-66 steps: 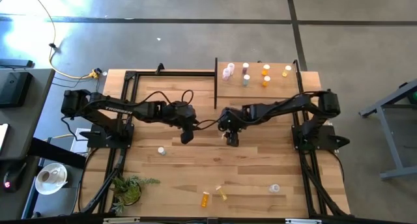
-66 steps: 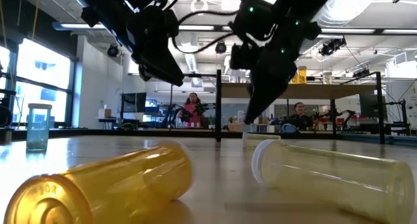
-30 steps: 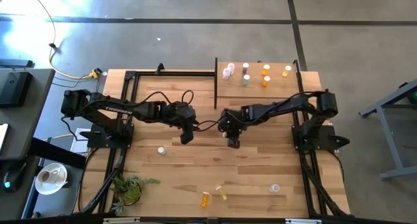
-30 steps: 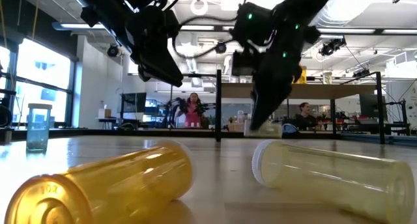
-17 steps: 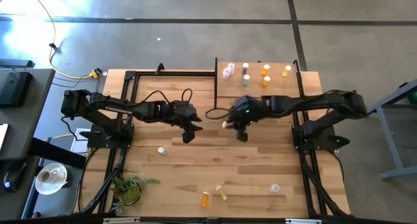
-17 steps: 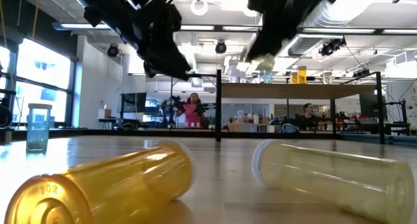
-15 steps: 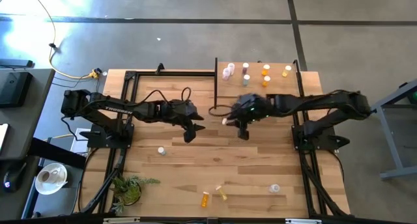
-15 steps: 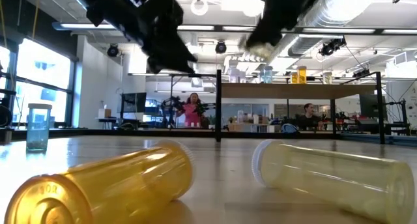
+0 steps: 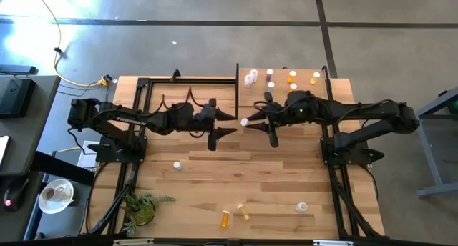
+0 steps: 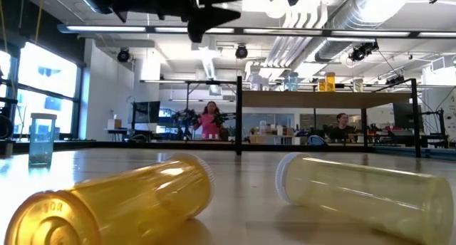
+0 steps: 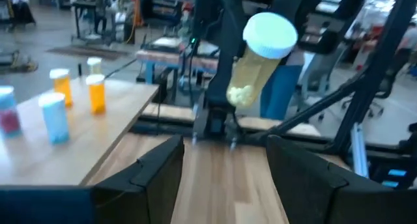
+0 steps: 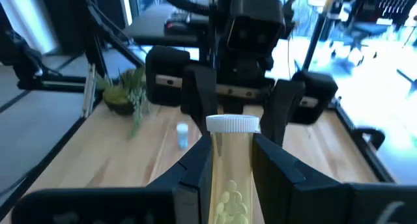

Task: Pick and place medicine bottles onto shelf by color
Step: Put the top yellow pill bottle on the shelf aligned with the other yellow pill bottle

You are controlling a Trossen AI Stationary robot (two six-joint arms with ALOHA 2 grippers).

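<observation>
One pale-yellow, white-capped medicine bottle (image 12: 230,165) has risen, pinched in the right gripper (image 12: 228,160), facing the left gripper (image 11: 223,159), newly spread, at nine o'clock

A green plant (image 9: 140,206) and a white cup (image 9: 54,194) sit near the table's corner.

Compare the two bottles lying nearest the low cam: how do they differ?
Colour: the orange bottle is deep amber; the pale yellow bottle is lighter and more see-through.
Pose: the orange bottle lies with its round end toward the camera, angling away; the pale yellow bottle lies broadside with its white cap on the picture's left.
Cap: the pale yellow bottle's white cap shows clearly; the orange bottle's shows only as a pale rim at its far end.
Shared: both lie on their sides on the tabletop, untouched.
</observation>
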